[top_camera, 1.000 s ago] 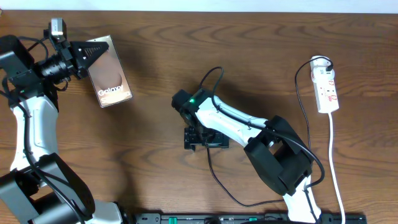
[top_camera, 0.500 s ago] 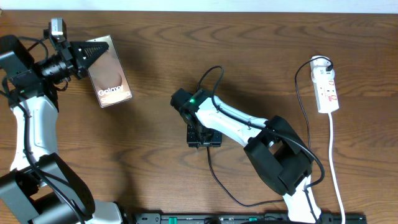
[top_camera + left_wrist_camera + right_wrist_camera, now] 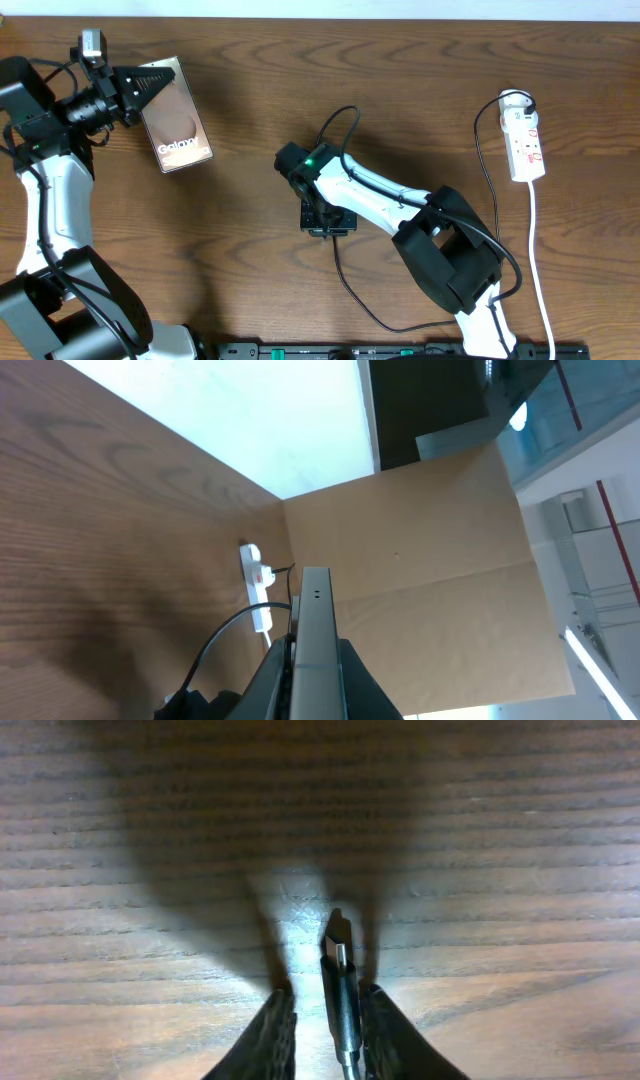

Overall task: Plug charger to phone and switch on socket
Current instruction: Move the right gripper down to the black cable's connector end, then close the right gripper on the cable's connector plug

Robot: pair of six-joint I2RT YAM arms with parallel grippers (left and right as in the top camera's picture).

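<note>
The right gripper (image 3: 322, 1005) stands narrowly parted around the charger (image 3: 341, 982) tip, off-centre, so closing may twist it askew.

The right claw (image 3: 327, 222) hides the charger (image 3: 337, 262) tip from overhead

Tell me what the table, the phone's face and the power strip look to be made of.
Table: wood or a wood-look laminate; brown with flowing grain lines and a low sheen.
Phone: smooth brown-bronze face with printed white lettering; whether it is glass or a printed dummy panel cannot be told.
Power strip: probably moulded plastic; plain white, smooth, with rounded edges.
</note>
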